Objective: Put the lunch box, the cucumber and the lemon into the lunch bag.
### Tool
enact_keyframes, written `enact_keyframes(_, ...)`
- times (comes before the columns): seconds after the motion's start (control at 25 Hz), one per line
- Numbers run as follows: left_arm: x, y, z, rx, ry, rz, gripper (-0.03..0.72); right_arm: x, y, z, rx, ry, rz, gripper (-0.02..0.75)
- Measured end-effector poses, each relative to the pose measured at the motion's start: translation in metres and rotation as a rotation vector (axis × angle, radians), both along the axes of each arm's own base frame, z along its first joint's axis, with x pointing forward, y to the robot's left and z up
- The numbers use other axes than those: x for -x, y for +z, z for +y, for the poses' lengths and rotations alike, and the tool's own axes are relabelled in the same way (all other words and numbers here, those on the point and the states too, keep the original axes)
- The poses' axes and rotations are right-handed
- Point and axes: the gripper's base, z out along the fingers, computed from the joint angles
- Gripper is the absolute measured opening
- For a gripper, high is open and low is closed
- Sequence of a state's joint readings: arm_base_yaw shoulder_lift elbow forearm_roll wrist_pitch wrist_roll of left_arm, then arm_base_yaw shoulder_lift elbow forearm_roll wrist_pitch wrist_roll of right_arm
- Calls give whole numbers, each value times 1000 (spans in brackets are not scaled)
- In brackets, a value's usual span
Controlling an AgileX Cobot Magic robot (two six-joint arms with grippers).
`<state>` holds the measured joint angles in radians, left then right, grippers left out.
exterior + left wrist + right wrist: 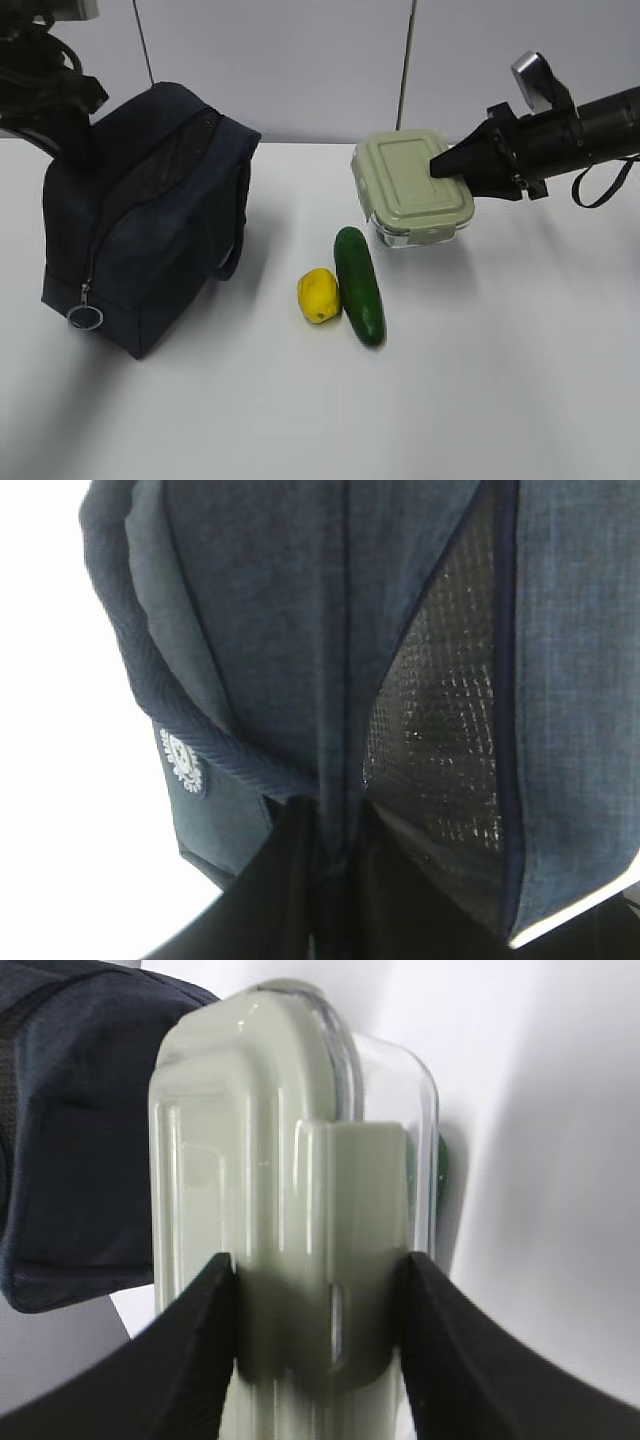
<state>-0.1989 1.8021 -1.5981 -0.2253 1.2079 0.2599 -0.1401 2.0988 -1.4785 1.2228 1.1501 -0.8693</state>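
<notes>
Gripping the lunch box (412,186) by its lid edge, the right gripper (318,1300) had it seemingly lifted beyond the cucumber (360,285) and lemon (318,295), while the left gripper (330,880) pinched the lunch bag (150,215) open, so carrying it leftward into the mouth looked next.

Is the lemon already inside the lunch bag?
No, the lemon lies on the white table beside the cucumber, outside the lunch bag.

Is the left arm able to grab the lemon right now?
Probably not yet. Its fingers are shut on the lunch bag's fabric, holding it open, and the lemon lies apart on the table beside the cucumber.
</notes>
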Motion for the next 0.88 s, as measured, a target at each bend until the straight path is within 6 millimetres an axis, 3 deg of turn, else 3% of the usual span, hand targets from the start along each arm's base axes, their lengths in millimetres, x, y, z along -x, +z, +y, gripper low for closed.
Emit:
enact_keyframes(0.24, 2, 0, -20, -21, -8, -34, 22, 6, 30, 4, -8, -2, -58, 360)
enact_keyframes(0.4, 4, 2, -29, -19, -15, -48, 22, 10, 42, 18, -9, 32, -82, 360)
enact_keyframes(0.72, -2, 32, -28, -83, 11, -132, 22, 18, 55, 46, -30, 94, -95, 360)
enact_keyframes(0.88, -1, 33, -30, -108, 8, -120, 22, 22, 65, 52, -40, 104, -116, 360)
